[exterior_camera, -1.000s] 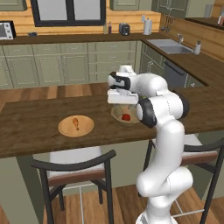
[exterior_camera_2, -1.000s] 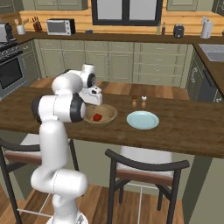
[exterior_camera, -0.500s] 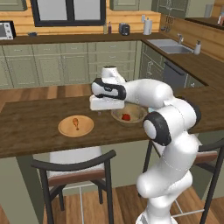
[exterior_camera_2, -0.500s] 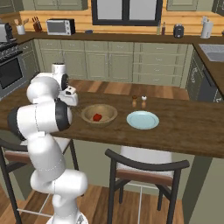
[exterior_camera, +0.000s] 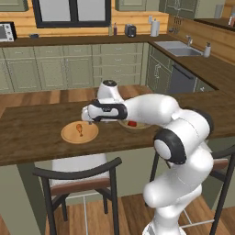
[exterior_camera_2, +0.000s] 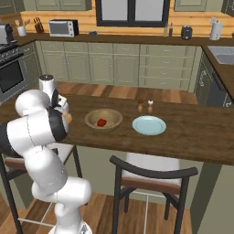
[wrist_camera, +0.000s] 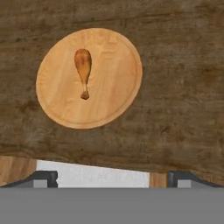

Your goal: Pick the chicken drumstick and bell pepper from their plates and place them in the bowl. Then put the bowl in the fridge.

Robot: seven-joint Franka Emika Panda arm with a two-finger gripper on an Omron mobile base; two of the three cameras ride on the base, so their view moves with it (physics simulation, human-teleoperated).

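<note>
The chicken drumstick (wrist_camera: 83, 66) lies small and golden-orange on the flat wooden plate (wrist_camera: 113, 87), also seen as drumstick (exterior_camera: 80, 129) on plate (exterior_camera: 69, 135). My gripper (wrist_camera: 113, 178) hovers above the plate's near edge, open, its fingertips (wrist_camera: 44, 177) far apart with nothing between them. From the left base, the gripper (exterior_camera: 88, 119) sits just right of and above the drumstick. The red bell pepper (exterior_camera_2: 101, 122) rests inside the wooden bowl (exterior_camera_2: 114, 116); pepper (exterior_camera: 132, 123) and bowl (exterior_camera: 142, 125) lie behind my forearm. The pale teal plate (exterior_camera_2: 149, 125) is bare. The fridge is out of view.
Two shakers (exterior_camera_2: 145, 106) stand behind the teal plate. Dark-framed stools (exterior_camera: 80, 176) (exterior_camera_2: 153, 176) stand under the counter's near edge. The wooden counter (exterior_camera: 32, 137) stretches left of the plate. My own arm hides the wooden plate in the right base view.
My arm has swung left from above the bowl to above the wooden plate. The pepper stays in the bowl and the drumstick on its plate.
</note>
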